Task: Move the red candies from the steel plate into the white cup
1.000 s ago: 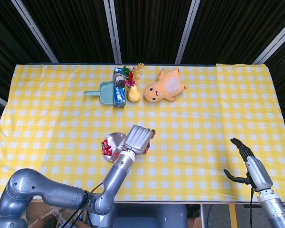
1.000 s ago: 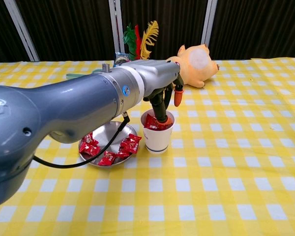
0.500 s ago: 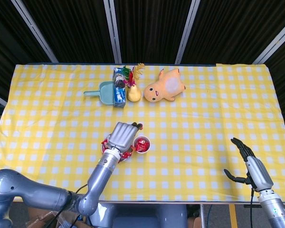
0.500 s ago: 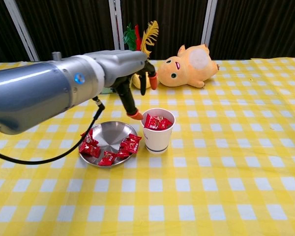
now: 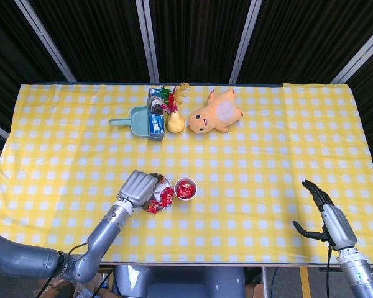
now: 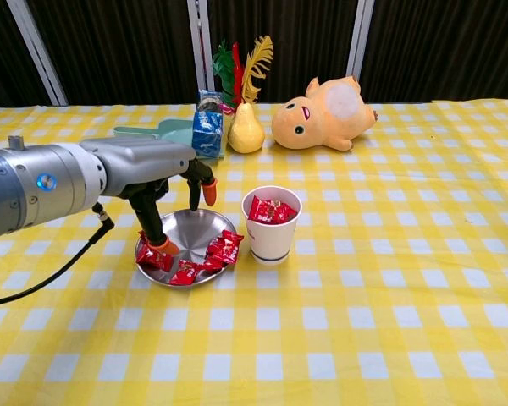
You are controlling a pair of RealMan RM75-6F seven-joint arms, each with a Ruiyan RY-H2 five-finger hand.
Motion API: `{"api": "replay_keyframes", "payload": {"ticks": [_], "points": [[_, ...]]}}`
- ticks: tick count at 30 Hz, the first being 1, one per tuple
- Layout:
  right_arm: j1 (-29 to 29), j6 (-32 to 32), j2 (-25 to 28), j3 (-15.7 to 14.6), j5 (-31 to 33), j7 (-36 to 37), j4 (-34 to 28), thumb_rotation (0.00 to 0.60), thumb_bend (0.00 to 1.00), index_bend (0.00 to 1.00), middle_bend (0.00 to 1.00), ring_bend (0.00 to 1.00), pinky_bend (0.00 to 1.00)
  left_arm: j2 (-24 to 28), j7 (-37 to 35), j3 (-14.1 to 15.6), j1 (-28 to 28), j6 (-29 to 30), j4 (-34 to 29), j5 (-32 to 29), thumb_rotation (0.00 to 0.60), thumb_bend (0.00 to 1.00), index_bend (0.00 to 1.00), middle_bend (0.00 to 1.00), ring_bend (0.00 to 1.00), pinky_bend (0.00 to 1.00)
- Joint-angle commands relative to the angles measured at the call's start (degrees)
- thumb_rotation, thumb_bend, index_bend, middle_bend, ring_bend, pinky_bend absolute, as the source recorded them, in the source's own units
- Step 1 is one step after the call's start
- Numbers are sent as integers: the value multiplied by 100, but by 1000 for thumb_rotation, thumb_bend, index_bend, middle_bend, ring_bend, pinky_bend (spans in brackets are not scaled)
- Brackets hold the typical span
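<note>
- Swinging back left from over the white cup (image 6: 272, 223) a second ago, the left arm (image 6: 59, 184) now hangs over the left side of the steel plate (image 6: 189, 228); that reads as one drop-off finished and the next pick starting.
- Behind all this, the plush toy (image 6: 322, 114) lies at the far middle of the checked tablecloth (image 6: 389, 279), with a pear (image 6: 246, 133), a blue carton (image 6: 208, 134) and a teal dustpan (image 6: 157, 131) to its left, all well apart from the work.
- Left hand (image 6: 165, 196): fingers spread and pointing down, nothing in them, one orange fingertip (image 6: 160, 245) at or just above the leftmost wrapper. Released, ready to pinch.
- Right hand (image 5: 324, 214): idle at the near right edge of the table, fingers apart, holding nothing.
- The plate sits near centre, just left of the cup, and the two look close to touching.
- The cup already has red wrappers up near its rim.
- Red candies (image 6: 205, 255): a handful remain along the near rim of the plate, so I'd judge the job well along but not done.
</note>
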Motion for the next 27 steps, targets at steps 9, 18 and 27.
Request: {"api": "replay_keyframes", "payload": {"ticks": [9, 18, 27], "points": [[7, -20, 10, 2, 5, 43, 8, 600, 362, 0, 0, 0, 1, -362, -18, 144, -53, -292, 421, 22, 600, 194, 300, 301, 832, 901], [8, -23, 11, 3, 4, 43, 10, 600, 362, 0, 0, 0, 1, -611, 3, 123, -110, -378, 699, -71, 600, 201, 320, 307, 833, 901], [10, -26, 12, -3, -11, 38, 9, 600, 362, 0, 0, 0, 1, -609, 39, 207, -72, -371, 746, -133, 600, 205, 369, 377, 833, 901]]}}
